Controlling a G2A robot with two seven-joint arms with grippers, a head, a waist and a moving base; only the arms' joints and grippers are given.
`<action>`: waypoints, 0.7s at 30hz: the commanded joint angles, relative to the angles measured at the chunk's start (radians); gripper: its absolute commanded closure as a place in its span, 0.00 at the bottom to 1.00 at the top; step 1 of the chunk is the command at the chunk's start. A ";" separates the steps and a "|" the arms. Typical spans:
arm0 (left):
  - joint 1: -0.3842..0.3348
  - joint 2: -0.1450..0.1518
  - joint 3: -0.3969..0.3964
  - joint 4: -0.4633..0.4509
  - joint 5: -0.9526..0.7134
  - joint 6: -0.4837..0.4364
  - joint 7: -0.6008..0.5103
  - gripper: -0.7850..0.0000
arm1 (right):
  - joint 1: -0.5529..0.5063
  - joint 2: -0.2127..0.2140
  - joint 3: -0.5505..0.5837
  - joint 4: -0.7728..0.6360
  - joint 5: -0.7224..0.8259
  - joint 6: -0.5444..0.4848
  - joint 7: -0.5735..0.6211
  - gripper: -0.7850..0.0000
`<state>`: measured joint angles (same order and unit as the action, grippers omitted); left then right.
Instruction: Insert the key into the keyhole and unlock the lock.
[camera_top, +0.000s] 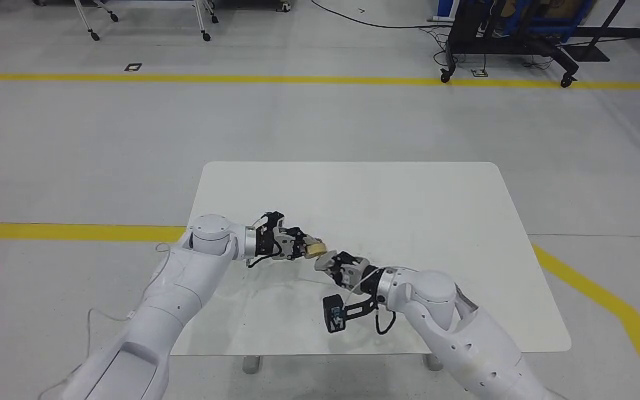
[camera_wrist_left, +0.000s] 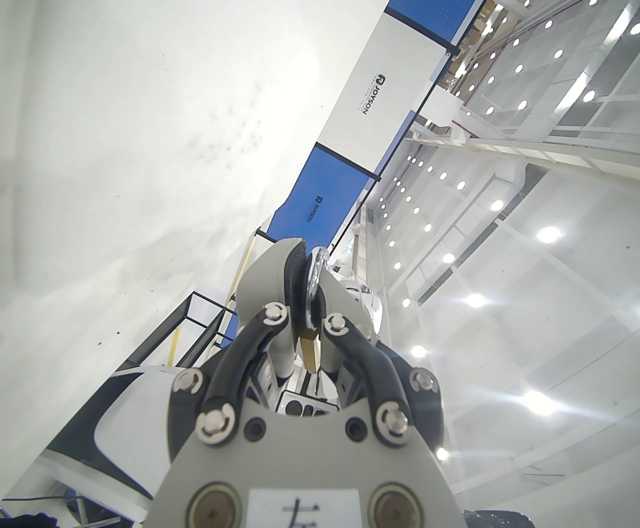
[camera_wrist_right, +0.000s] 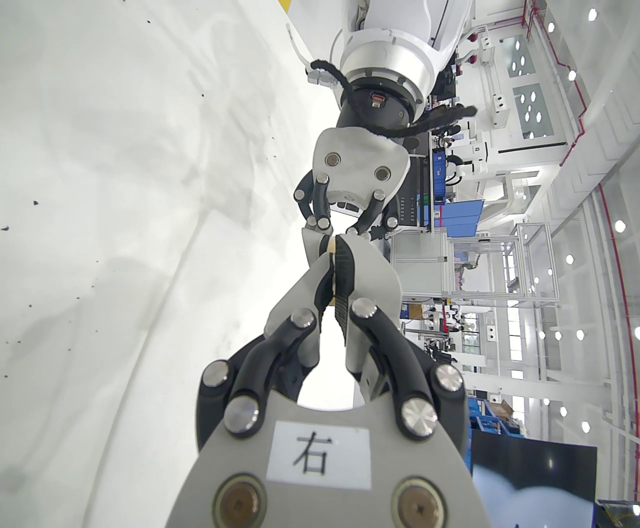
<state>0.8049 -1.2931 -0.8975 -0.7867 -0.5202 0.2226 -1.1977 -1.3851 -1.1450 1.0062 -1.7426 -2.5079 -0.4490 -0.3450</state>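
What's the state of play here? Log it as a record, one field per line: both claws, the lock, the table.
left claw: shut on the brass padlock, over the table's near side
right claw: shut, its tip right at the padlock; what it pinches is too small to tell
table: white, rectangular
key in keyhole: cannot tell

You are looking at two glossy white arms, the left arm (camera_top: 190, 275) and the right arm (camera_top: 455, 315), built from rounded shells. The right gripper (camera_wrist_right: 334, 250) has a pale grey palm plate, curved black link bars (camera_wrist_right: 387, 345), silver screw heads (camera_wrist_right: 419, 411) and grey fingers faced with ribbed black pads (camera_wrist_right: 345, 270). Its white label (camera_wrist_right: 317, 452) carries one black character. The left gripper (camera_wrist_left: 304, 260) matches it. A fuzzy black cable (camera_wrist_right: 340, 80) loops beside the left wrist's silver collar (camera_wrist_right: 385, 60).
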 joint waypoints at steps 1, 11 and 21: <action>0.000 0.000 0.000 0.000 0.000 0.000 -0.001 1.00 | 0.006 -0.001 -0.008 0.004 -0.003 -0.003 0.010 1.00; 0.002 0.001 -0.002 -0.001 0.005 -0.002 -0.004 1.00 | 0.021 -0.006 -0.025 0.008 0.022 -0.015 0.073 1.00; 0.005 0.002 -0.005 -0.004 0.003 -0.001 -0.006 1.00 | 0.045 -0.014 -0.057 0.013 0.018 -0.042 0.161 1.00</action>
<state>0.8097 -1.2914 -0.9019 -0.7905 -0.5161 0.2214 -1.2022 -1.3414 -1.1580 0.9529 -1.7297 -2.4876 -0.4912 -0.1885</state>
